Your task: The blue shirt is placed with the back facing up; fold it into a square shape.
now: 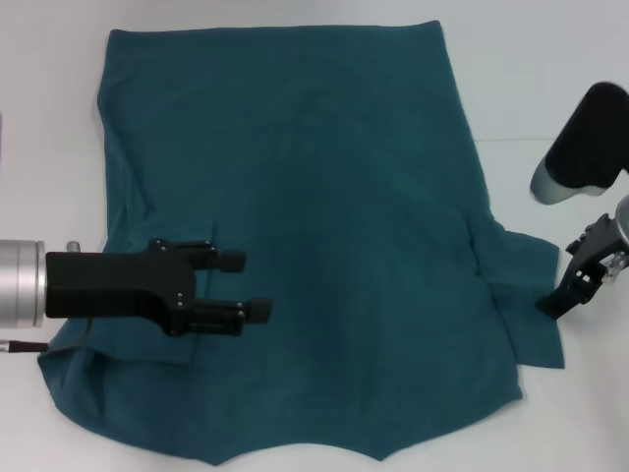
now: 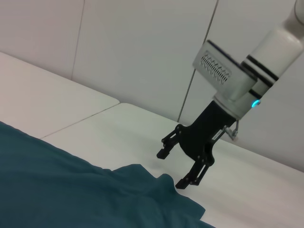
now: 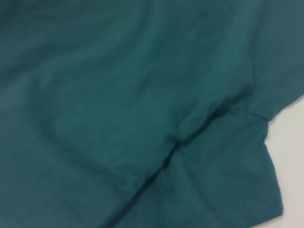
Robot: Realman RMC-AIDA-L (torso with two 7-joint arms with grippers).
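Blue shirt (image 1: pixel 314 236) lies spread on the white table (image 1: pixel 550 59); left claw (image 1: pixel 246 287) hovers over it, fingers apart; right claw (image 2: pixel 176 169) spread beside its sleeve

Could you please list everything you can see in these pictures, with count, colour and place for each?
blue shirt: one, dark teal-blue, spread flat over the middle of the table, one sleeve sticking out on the robot's right, the left side already folded in.
table: one, white, under the shirt and bare around its edges.
wall: white panels behind the table, seen from the left wrist.
left gripper: one, black on a silver wrist, over the shirt's left side, fingers apart and holding nothing.
right gripper: one, black on a white and grey arm, at the edge of the right sleeve, fingers apart, one fingertip close to the cloth.
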